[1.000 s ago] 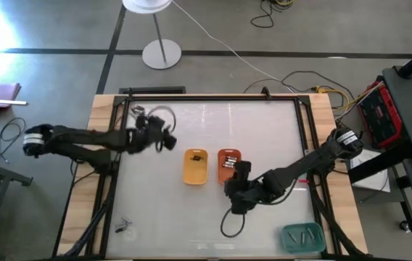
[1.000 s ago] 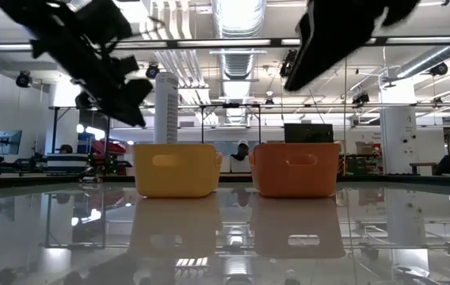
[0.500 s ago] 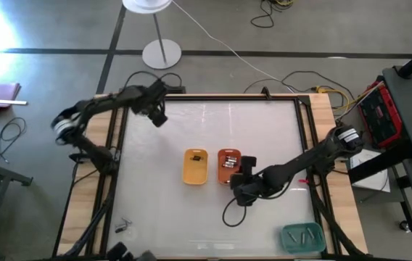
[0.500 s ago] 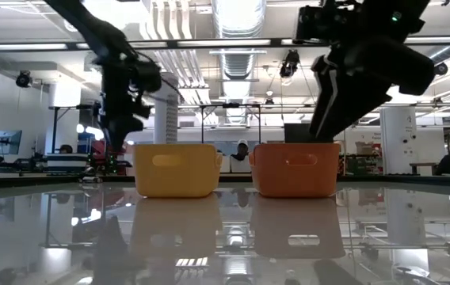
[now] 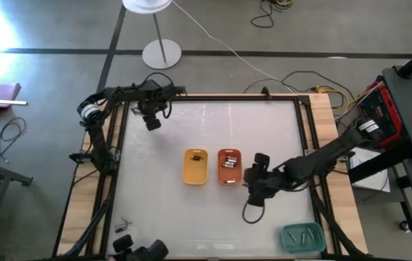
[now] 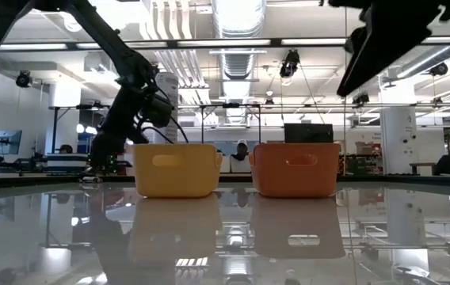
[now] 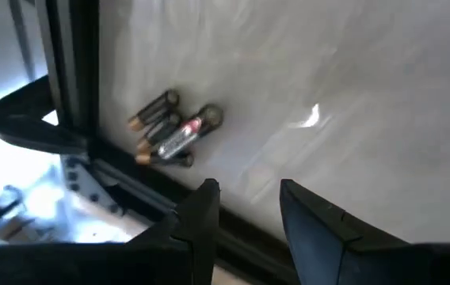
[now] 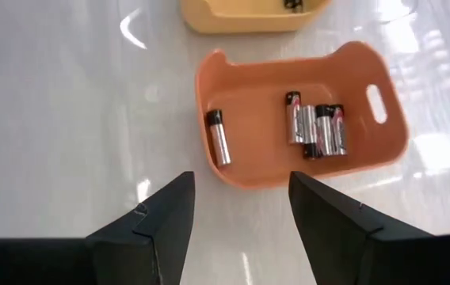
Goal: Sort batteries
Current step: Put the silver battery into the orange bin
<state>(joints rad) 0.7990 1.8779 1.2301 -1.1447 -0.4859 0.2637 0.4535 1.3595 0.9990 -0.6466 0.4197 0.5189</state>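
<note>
A small cluster of loose batteries (image 7: 169, 134) lies on the white table beside the left rail, and other small things lie near the front left corner (image 5: 122, 226). The orange tray (image 8: 304, 170) holds several black-and-silver batteries (image 8: 316, 128); the yellow tray (image 5: 196, 166) holds a dark one (image 5: 197, 156). The teal tray (image 5: 304, 235) at the near right holds silvery ones. My left gripper (image 5: 150, 121) hovers open near the far left corner, nothing between its fingers. My right gripper (image 8: 241, 202) stands open just right of the orange tray, also with nothing in it.
Black rails (image 5: 112, 174) run along the table's left and right sides. A cable loop (image 5: 249, 214) hangs under my right arm. A lamp stand (image 5: 161, 52) is on the floor beyond the far edge. The white tabletop (image 5: 206, 217) lies bare in front of the trays.
My left gripper has swung from left of the yellow tray toward the table's far left corner, its arm folding back. My right gripper has drawn back a little toward the table's right edge, away from the orange tray, and risen in the low view.
</note>
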